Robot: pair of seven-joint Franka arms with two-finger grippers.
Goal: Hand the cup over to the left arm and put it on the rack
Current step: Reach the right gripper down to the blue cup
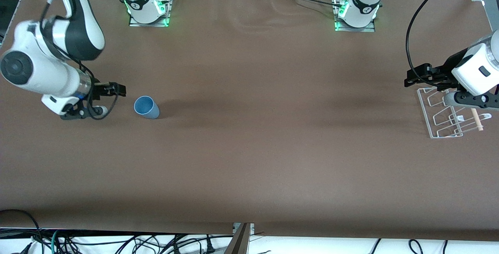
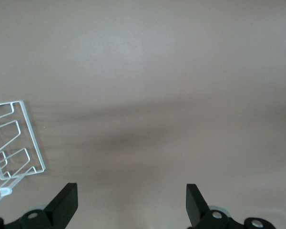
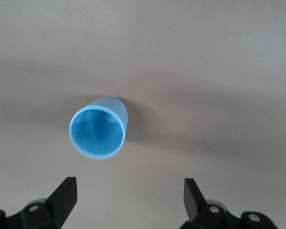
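Observation:
The light-blue cup [image 1: 146, 107] stands on the brown table toward the right arm's end, and its open mouth [image 3: 96, 132] shows in the right wrist view. My right gripper [image 1: 120, 89] is open well above the table, short of the cup, without touching it, and nothing is between its fingers [image 3: 129, 187]. The white wire rack [image 1: 444, 115] with its wooden dowel [image 1: 476, 118] sits at the left arm's end. My left gripper [image 1: 408, 80] hangs open and empty over the table at the rack's edge [image 2: 19, 143], and its fingertips [image 2: 69, 195] stand wide apart.
Both arm bases [image 1: 148, 6] [image 1: 356, 10] stand along the table's edge farthest from the front camera. A black cable [image 1: 413, 24] loops above the left arm. Loose cables [image 1: 117, 242] lie below the table's near edge. Bare brown table [image 1: 273, 129] stretches between cup and rack.

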